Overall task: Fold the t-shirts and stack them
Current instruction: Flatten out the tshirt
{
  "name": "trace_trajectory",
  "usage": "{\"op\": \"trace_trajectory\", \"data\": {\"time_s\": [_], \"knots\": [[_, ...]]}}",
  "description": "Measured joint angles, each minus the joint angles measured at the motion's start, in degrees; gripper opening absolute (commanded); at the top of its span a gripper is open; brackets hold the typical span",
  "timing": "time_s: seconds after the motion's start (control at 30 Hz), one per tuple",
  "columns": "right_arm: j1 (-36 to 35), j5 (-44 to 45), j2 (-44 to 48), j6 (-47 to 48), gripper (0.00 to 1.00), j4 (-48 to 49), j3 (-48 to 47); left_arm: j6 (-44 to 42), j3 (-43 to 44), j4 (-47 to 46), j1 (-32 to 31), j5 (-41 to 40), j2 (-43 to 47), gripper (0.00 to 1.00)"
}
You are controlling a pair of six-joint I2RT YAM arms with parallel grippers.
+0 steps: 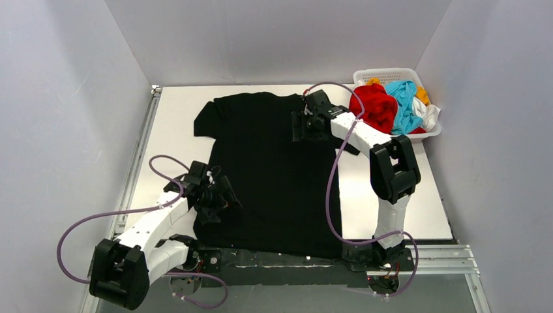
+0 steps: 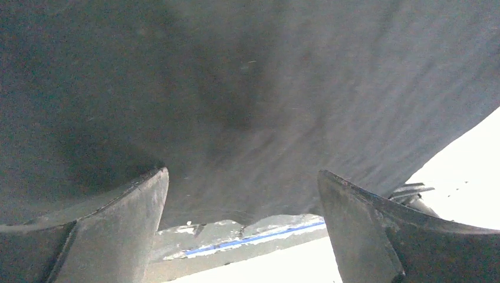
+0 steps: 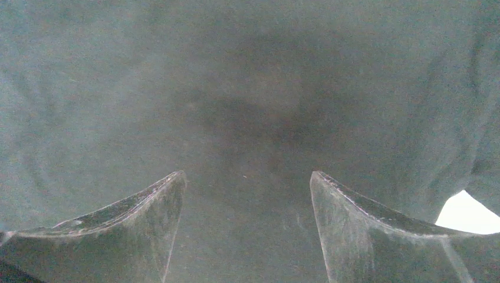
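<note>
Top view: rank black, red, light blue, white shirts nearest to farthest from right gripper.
From right gripper:
1. black t-shirt, directly under it
2. red t-shirt, left in basket
3. light blue t-shirt, basket middle
4. white t-shirt, basket's right edge

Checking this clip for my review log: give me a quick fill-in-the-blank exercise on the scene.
1. The t-shirt spread across the table is coloured ___.
2. The red shirt lies bundled in the white ___ at the far right corner.
3. The left gripper and right gripper are both over the spread t-shirt, jaws ___.
Missing words: black; basket; open.
</note>
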State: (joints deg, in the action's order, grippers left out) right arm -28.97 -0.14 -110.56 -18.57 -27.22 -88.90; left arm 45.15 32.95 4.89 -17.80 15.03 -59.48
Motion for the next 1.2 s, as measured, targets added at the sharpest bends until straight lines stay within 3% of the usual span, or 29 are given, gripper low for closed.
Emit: {"op": "trace_trajectory", "data": {"time_s": [0.2, 0.4, 0.57, 0.8, 0.9, 1.07, 1.2], "knots": [[0.7, -0.3, -1.3, -5.6, 0.83, 2.6, 8.2, 5.1, -5.3, -6.2, 0.2, 0.8, -1.9, 0.98], [0.3, -1.6, 0.2, -9.5, 0.79, 8.5, 15.0, 8.1, -0.1, -6.8, 1.9, 3.3, -12.3, 0.98], [-1.0, -2.0, 3.0, -12.1, 0.79, 13.4, 20.0, 8.7, 7.9, -3.2, 7.7, 3.0, -23.1, 0.98], [-12.8, -7.0, 3.6, -16.3, 0.77, 10.6, 20.0, 6.9, 30.3, 0.4, 15.1, -0.1, -43.3, 0.98], [-19.4, -10.7, 1.1, -15.5, 0.77, 7.4, 16.1, 5.6, 46.3, 4.3, 17.0, 0.6, -54.9, 0.98], [-32.2, -14.0, -3.0, -8.4, 0.78, 1.4, 5.5, 3.2, 74.7, 7.5, 19.9, 8.0, -73.1, 0.98], [-36.4, -14.6, -1.0, -4.8, 0.81, 0.7, 3.8, 0.9, 83.3, 5.5, 20.6, 12.9, -78.2, 0.98]]}}
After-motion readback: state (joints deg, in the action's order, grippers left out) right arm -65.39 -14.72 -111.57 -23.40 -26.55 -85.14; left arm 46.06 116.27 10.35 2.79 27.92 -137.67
